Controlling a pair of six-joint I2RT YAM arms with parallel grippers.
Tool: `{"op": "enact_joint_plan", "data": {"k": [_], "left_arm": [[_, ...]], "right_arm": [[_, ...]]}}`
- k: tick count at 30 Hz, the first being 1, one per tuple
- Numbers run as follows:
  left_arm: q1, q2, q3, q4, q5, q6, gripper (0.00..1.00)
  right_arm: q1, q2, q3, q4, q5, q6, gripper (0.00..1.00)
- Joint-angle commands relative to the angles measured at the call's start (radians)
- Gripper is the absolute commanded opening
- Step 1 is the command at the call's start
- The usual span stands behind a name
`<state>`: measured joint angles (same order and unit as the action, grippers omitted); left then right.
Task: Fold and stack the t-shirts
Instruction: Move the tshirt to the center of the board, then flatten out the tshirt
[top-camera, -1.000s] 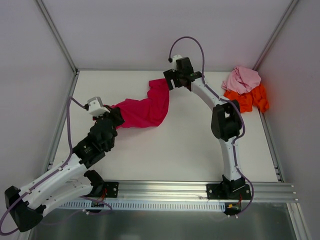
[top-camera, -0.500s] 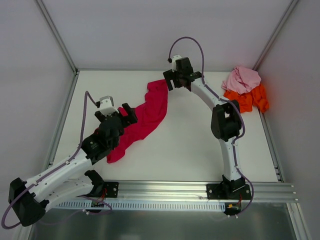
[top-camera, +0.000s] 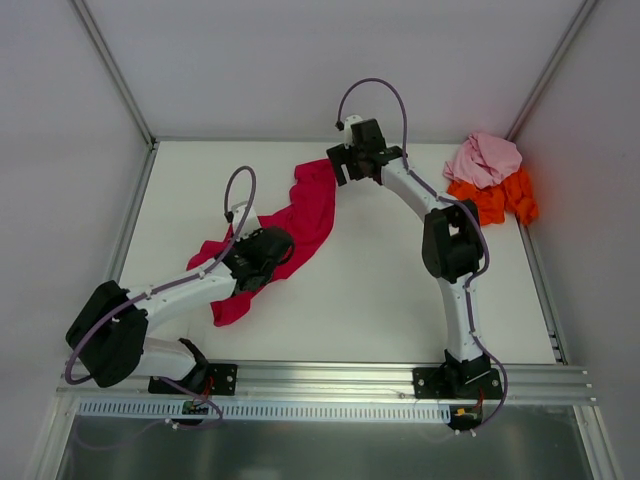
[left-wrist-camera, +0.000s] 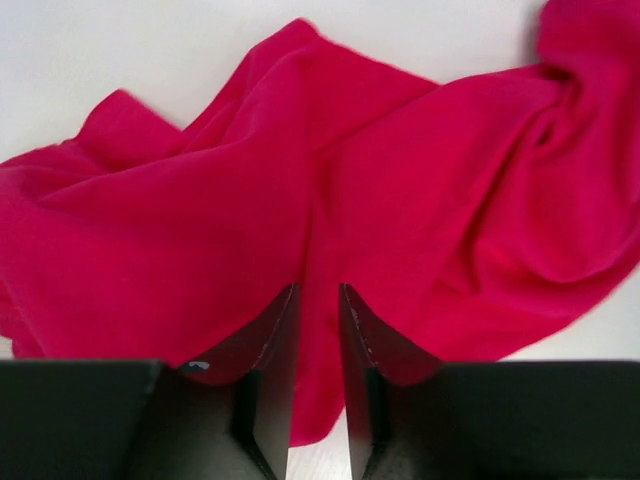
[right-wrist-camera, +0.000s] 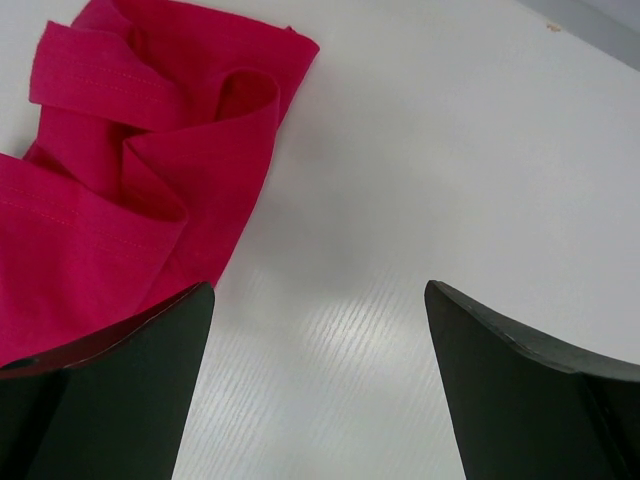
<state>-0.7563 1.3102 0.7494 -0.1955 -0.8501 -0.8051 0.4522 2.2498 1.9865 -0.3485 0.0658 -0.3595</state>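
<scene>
Slack has come into the crimson-magenta t-shirt (top-camera: 308, 212); a second ago it hung stretched between its left end, pinched by the left gripper (left-wrist-camera: 318, 292), and its far end beside the right gripper (right-wrist-camera: 318, 288); then the left claw let go and that end dropped in a rumpled heap on the table (top-camera: 380, 290). Since then the left arm has swung in over the shirt's middle, and its jaws have drawn in to a narrow slit with red cloth showing through the gap; whether a fold is caught between them I cannot tell. The right claw has stayed at the shirt's far end, spread wide and released, one finger over the hem and the other over bare table just right of the shirt.

The shirt lies crumpled and diagonal, not flattened, so the spreading looks lost and folding has not started; I judge the left arm is going for a fresh hold nearer the shirt's middle. The pale pink t-shirt (top-camera: 485, 157) sits bunched on the bright orange t-shirt (top-camera: 508, 200), both well to the right of the crimson shirt, untouched.
</scene>
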Motion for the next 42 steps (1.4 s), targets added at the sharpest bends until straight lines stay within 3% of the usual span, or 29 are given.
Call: {"op": "enact_joint_plan", "data": {"k": [1,3,8,11,19,22,24,26,29,31,33,34,35,36,37,38,39,41,42], "left_arm": [[0.026,0.024,0.065,-0.162,-0.078,-0.202,0.21],[0.031,0.041,0.070,-0.209,-0.099,-0.252,0.21],[0.051,0.086,0.088,-0.333,-0.148,-0.385,0.39],[0.104,0.122,0.105,-0.378,-0.138,-0.442,0.43],[0.218,0.130,0.027,-0.176,-0.053,-0.327,0.41],[0.252,0.141,0.045,-0.193,-0.053,-0.324,0.49],[0.281,0.139,0.038,-0.190,-0.056,-0.324,0.63],[0.311,0.136,0.018,-0.170,-0.018,-0.316,0.67],[0.354,0.126,0.001,-0.097,0.052,-0.266,0.52],[0.356,0.121,0.001,-0.088,0.080,-0.266,0.49],[0.356,0.124,0.004,-0.100,0.098,-0.276,0.50],[0.356,0.124,0.002,-0.101,0.108,-0.278,0.58],[0.356,0.121,-0.010,-0.087,0.112,-0.279,0.58],[0.356,0.118,-0.021,-0.069,0.130,-0.270,0.52],[0.356,0.115,-0.030,-0.050,0.138,-0.266,0.38],[0.356,0.115,-0.041,-0.024,0.146,-0.260,0.05],[0.356,0.118,-0.042,-0.021,0.148,-0.259,0.00],[0.354,0.112,-0.062,0.016,0.167,-0.229,0.00],[0.353,0.101,-0.082,0.115,0.218,-0.173,0.00]], "right_arm": [[-0.003,-0.075,-0.014,0.014,0.008,0.004,0.93],[-0.012,-0.082,-0.017,0.013,0.000,0.013,0.93],[-0.015,-0.087,-0.025,0.016,-0.004,0.014,0.93],[-0.023,-0.082,-0.029,0.017,-0.009,0.019,0.93],[-0.035,-0.079,-0.040,0.032,-0.037,0.033,0.93],[-0.035,-0.076,-0.038,0.032,-0.044,0.034,0.93],[-0.035,-0.075,-0.038,0.032,-0.050,0.033,0.93],[-0.037,-0.073,-0.038,0.032,-0.050,0.031,0.93],[-0.035,-0.070,-0.038,0.031,-0.052,0.033,0.93],[-0.037,-0.067,-0.037,0.031,-0.057,0.034,0.93],[-0.037,-0.065,-0.037,0.029,-0.055,0.034,0.93],[-0.037,-0.065,-0.037,0.029,-0.055,0.034,0.93],[-0.035,-0.065,-0.037,0.029,-0.055,0.033,0.93],[-0.035,-0.065,-0.037,0.029,-0.055,0.034,0.93],[-0.035,-0.065,-0.037,0.029,-0.055,0.034,0.93],[-0.035,-0.065,-0.038,0.029,-0.055,0.034,0.93],[-0.037,-0.067,-0.038,0.031,-0.055,0.036,0.93],[-0.035,-0.062,-0.038,0.031,-0.055,0.036,0.93],[-0.035,-0.061,-0.038,0.032,-0.055,0.039,0.93]]}}
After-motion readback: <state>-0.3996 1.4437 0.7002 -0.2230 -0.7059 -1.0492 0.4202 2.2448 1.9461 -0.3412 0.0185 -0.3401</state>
